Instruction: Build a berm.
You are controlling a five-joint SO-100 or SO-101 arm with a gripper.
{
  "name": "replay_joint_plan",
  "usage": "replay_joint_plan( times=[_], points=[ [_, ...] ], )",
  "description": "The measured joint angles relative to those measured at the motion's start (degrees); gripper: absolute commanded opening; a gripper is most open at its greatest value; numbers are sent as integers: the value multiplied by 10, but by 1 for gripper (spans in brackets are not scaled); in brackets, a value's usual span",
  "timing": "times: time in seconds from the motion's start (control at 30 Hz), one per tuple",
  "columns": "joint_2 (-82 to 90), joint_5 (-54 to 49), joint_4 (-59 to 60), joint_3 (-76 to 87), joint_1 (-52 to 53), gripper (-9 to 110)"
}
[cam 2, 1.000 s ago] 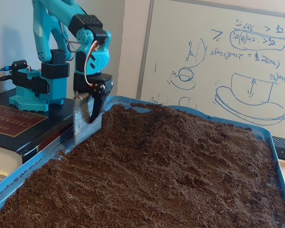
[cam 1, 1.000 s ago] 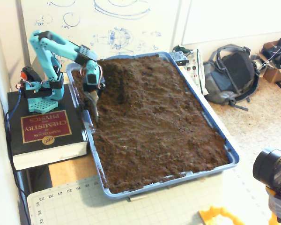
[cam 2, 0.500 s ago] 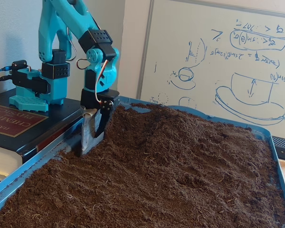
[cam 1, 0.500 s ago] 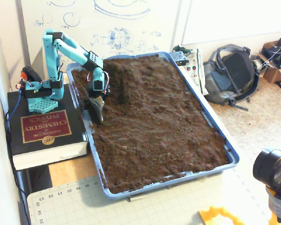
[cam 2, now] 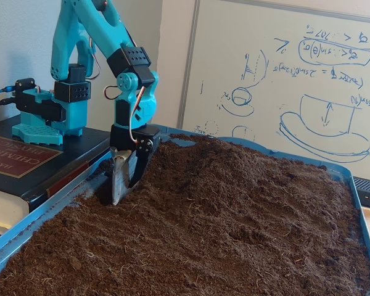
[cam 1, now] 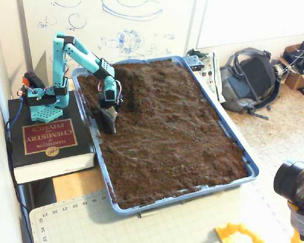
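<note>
- Berm (cam 1: 130,83): raised ridge of dark crumbly soil in the far-left part of the blue tray (cam 1: 251,167), near the tray's far edge, taller than the flatter soil (cam 1: 177,136) filling the rest. Seen side-on in a fixed view (cam 2: 191,160) as a slope rising just beside the arm.
- End effector (cam 1: 108,124): points down at the tray's left edge, tip dug into the soil just left of the berm; same in a fixed view (cam 2: 120,188). A flat grey blade (cam 2: 116,180) sits on 1 finger, its lower end buried.
- End effector state: fingers appear close together, nothing visibly between them; cannot tell for certain with the tips in soil.
- Teal arm (cam 1: 73,48): base stands on a large book (cam 1: 48,142) at the desk's left edge, touching the tray's left wall.
- Whiteboard (cam 2: 296,80) with blue sketches behind the tray.
</note>
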Motion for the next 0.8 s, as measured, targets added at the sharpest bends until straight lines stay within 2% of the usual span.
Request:
replay_joint_plan(
  times=[0.4,0.8],
  points=[
    [-4,0,0,-13,0,0],
    [-9,60,0,-55,0,0]
  ],
)
